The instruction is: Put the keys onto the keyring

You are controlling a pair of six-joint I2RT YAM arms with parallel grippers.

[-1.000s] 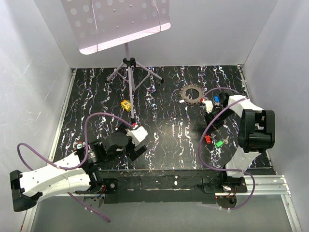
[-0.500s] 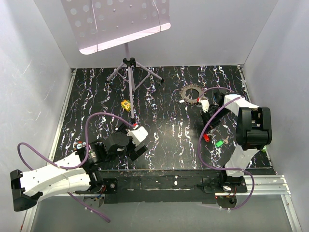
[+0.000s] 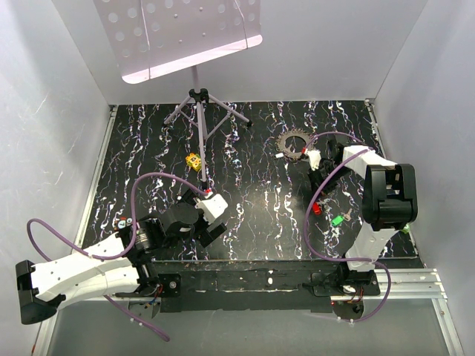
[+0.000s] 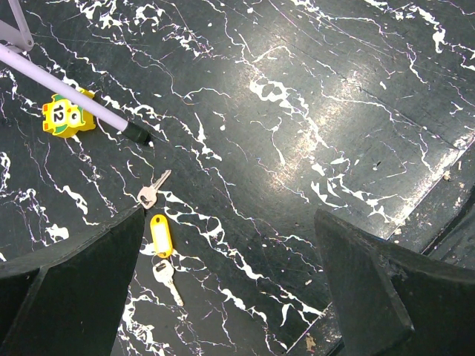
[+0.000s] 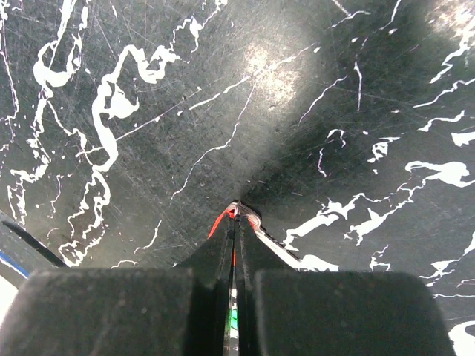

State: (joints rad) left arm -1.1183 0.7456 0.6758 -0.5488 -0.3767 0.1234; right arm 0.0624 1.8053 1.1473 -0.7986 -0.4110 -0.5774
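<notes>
My right gripper [image 5: 236, 211] is shut at the table surface, pinching a red-headed key [image 5: 220, 219] whose silver blade [image 5: 286, 245] sticks out to the right. A sliver of green shows through the slit between the fingers. In the top view this gripper [image 3: 318, 200] is at the red key [image 3: 317, 209], with a green key [image 3: 338, 219] just right of it. My left gripper [image 4: 223, 297] is open and empty above the table. At its left finger lie a loose silver key [image 4: 154, 188] and a yellow key tag [image 4: 160, 234] joined by a small ring to another silver key [image 4: 168, 280].
A small yellow numbered block [image 4: 67, 117] lies by a foot of the music stand [image 3: 197, 104]; it also shows in the top view [image 3: 194, 160]. A toothed metal sprocket [image 3: 295, 142] lies behind the right gripper. Purple cables loop over both arms. White walls enclose the table.
My right arm has moved slightly, its gripper still low by the red key, covering the blue key seen earlier. The red key shifted slightly. The left arm has not moved.
</notes>
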